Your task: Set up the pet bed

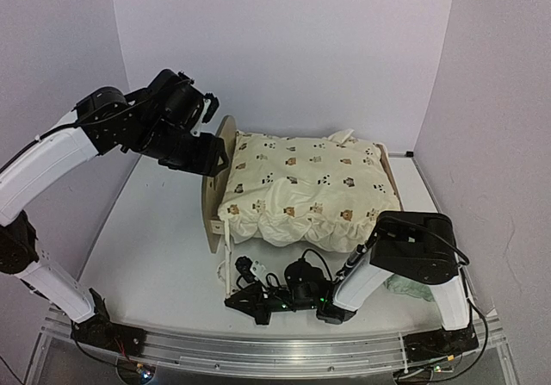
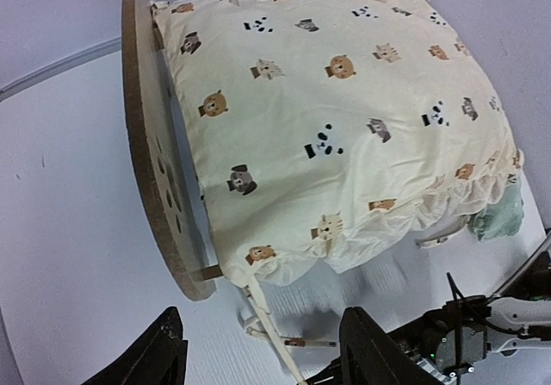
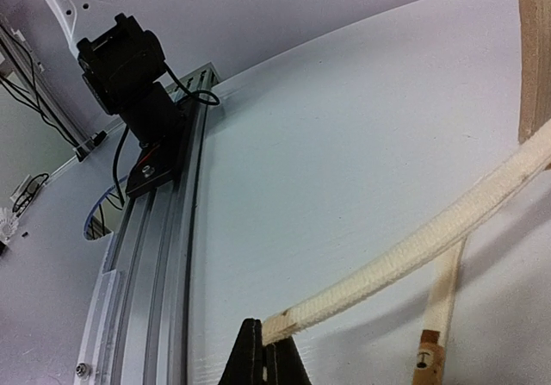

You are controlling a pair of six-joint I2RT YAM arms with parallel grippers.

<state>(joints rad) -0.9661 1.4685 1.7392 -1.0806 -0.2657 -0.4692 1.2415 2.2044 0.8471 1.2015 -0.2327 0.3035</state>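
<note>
The pet bed stands mid-table with its arched wooden headboard [image 1: 217,187] at the left; the paw cutout shows on the headboard [image 2: 155,157] in the left wrist view. A cream bear-print cushion [image 1: 310,187] covers the frame, so the base is hidden. My left gripper [image 1: 213,154] hovers by the top of the headboard. In its own view the left gripper [image 2: 258,359] is open and holds nothing. Low at the front, my right gripper [image 1: 234,301] is shut on a cream cushion tie [image 3: 413,247], pinched at its end by the right gripper [image 3: 265,355] and running taut toward the bed.
A mint green pillow [image 1: 413,288] lies at the right front, partly under the right arm, and peeks past the cushion [image 2: 501,217]. A second loose tie [image 3: 435,316] lies on the table. The left arm's base [image 3: 129,66] and metal rail [image 3: 146,273] border the near edge.
</note>
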